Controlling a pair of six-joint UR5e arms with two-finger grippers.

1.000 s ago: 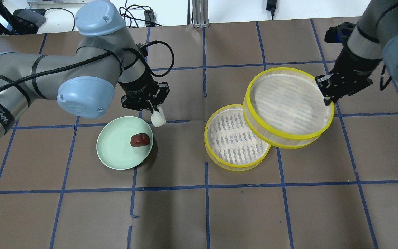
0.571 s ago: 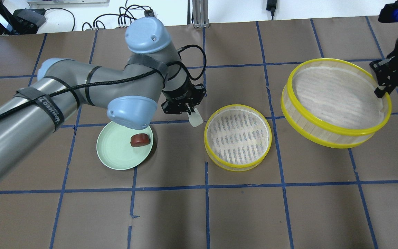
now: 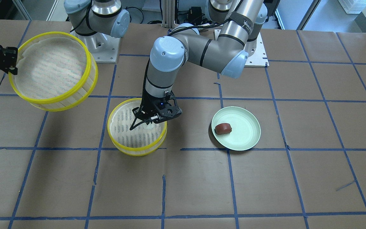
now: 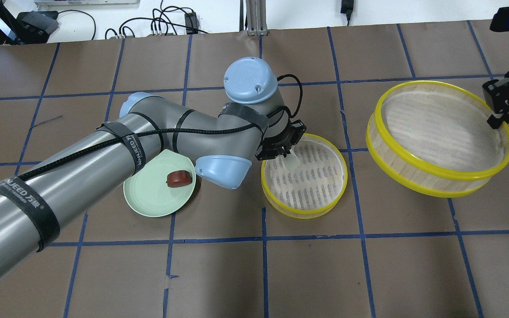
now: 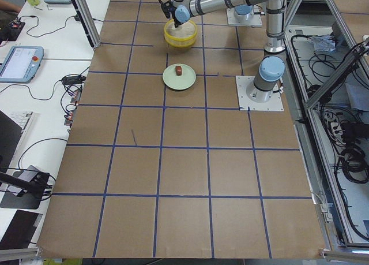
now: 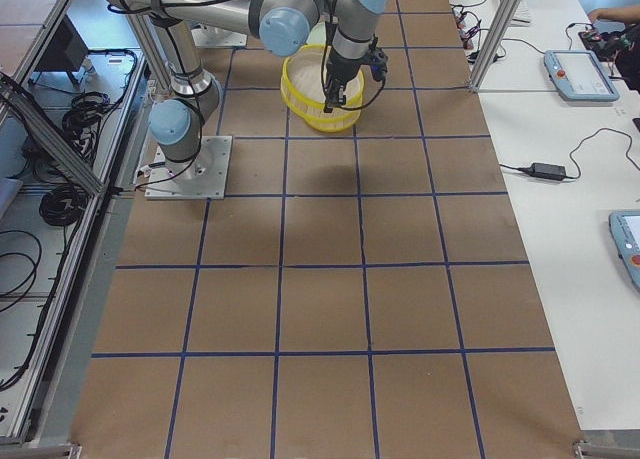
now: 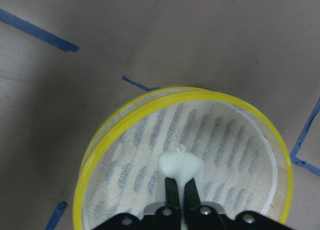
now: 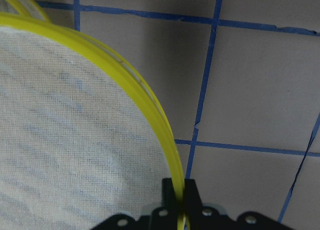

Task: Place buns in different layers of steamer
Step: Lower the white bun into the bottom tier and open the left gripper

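You get one legible marking: "WANJEED" plus two Chinese characters too small to make out, white print on the black straps [image 4: 134,149] around the left arm [image 4: 82,176]. Nothing else legible.

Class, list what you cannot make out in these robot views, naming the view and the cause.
- Whether the white bun touches the floor of the lower steamer layer: the left gripper covers it in the front-facing view.
- The right gripper: partly cut off by the front-facing view's left edge.
- The raised steamer layer: mostly outside the right wrist view.
- The brown bun: a speck in exterior left; unseen in exterior right, apparently behind the raised layer.
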